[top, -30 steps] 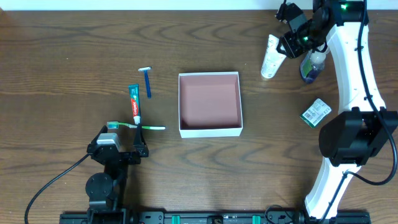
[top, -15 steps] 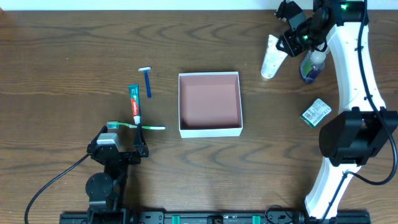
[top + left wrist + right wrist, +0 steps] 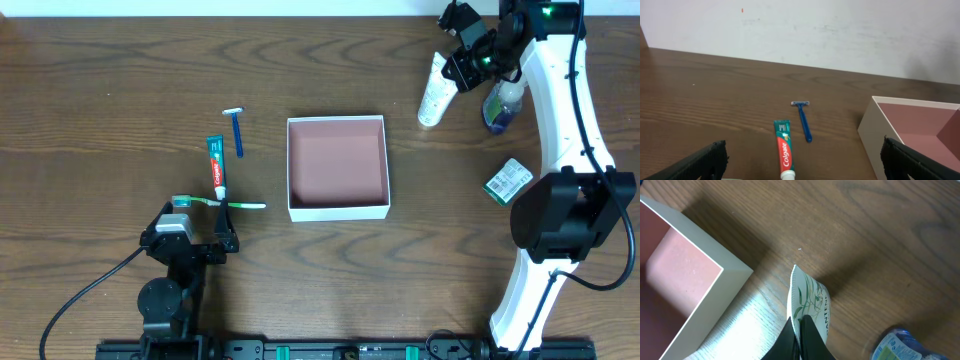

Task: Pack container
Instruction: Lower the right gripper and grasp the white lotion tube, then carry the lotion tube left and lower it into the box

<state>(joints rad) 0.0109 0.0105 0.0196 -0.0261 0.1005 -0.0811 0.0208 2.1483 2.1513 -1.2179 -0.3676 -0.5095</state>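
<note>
The container is a square open box, white outside and pink inside, at the table's middle; it also shows in the left wrist view and the right wrist view. Nothing lies in it. My right gripper is at the far right, shut on the top end of a white tube. The right wrist view shows the fingers pinching the tube well above the table. My left gripper is open and empty at the front left, with its fingers spread wide.
A toothpaste tube, a blue razor and a green toothbrush lie left of the box. A blue bottle stands beside the white tube, and a green packet lies to the right.
My right gripper and the white tube have shifted slightly to the left. The left arm and the other items have not moved.
</note>
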